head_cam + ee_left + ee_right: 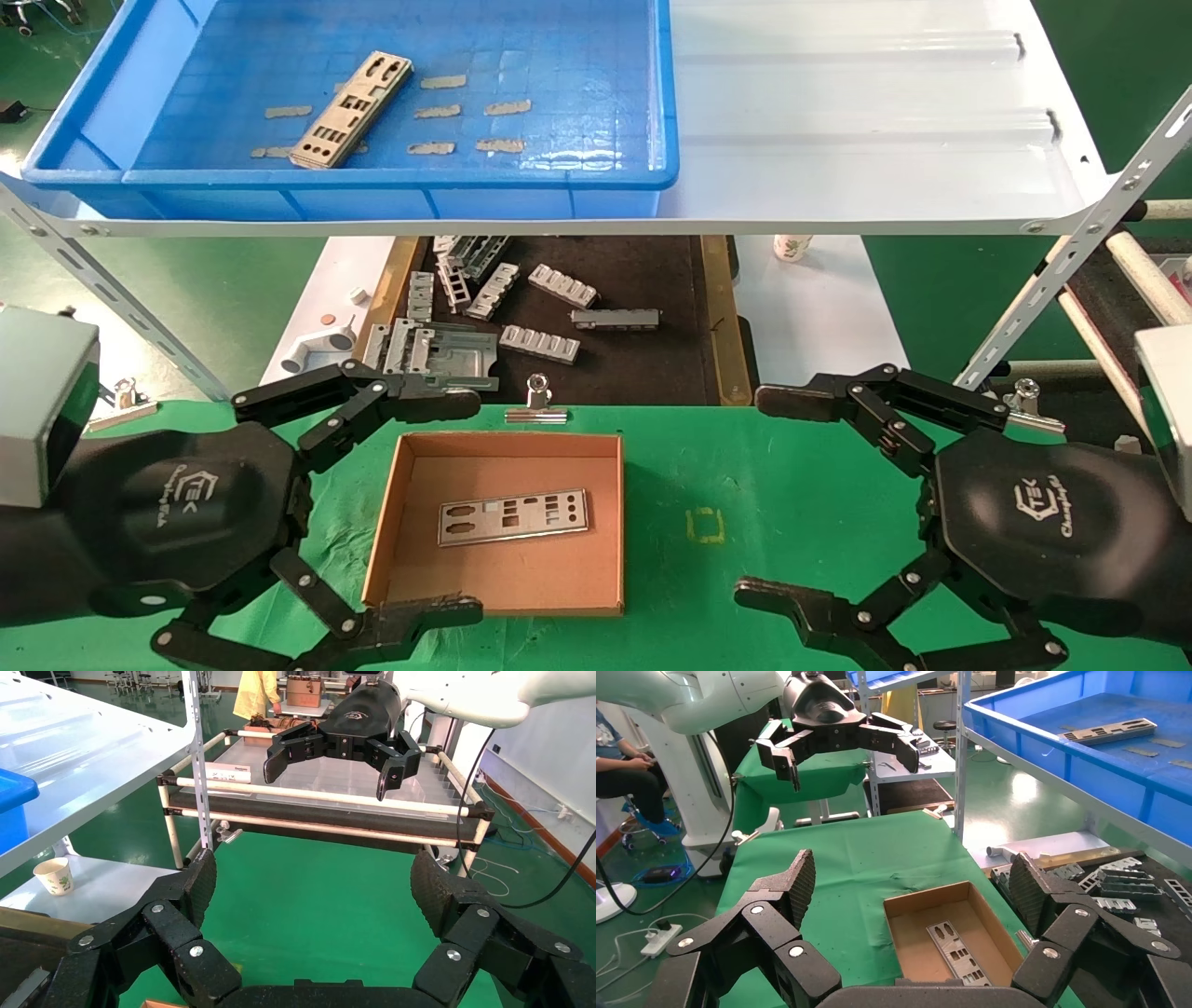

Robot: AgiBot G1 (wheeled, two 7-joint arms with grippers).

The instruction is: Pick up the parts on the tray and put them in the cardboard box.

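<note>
The blue tray (372,177) sits on the white shelf at the far left, and one silver part (351,109) lies slantwise on its floor. Below it, on the green cloth, stands the cardboard box (507,466) with another part (513,515) lying flat inside. My left gripper (472,506) is open at the box's left side, its fingers spanning the near and far walls. My right gripper (754,496) is open over bare cloth right of the box. The right wrist view shows the box (926,899), its part (954,948) and the tray's part (1107,731).
Beige tape scraps (442,82) lie in the blue tray. A dark, brown-rimmed tray (717,317) of ribbed brackets (563,286) sits under the shelf (857,140). A binder clip (537,401) holds the cloth behind the box. Slanted shelf struts (1071,270) stand at the right.
</note>
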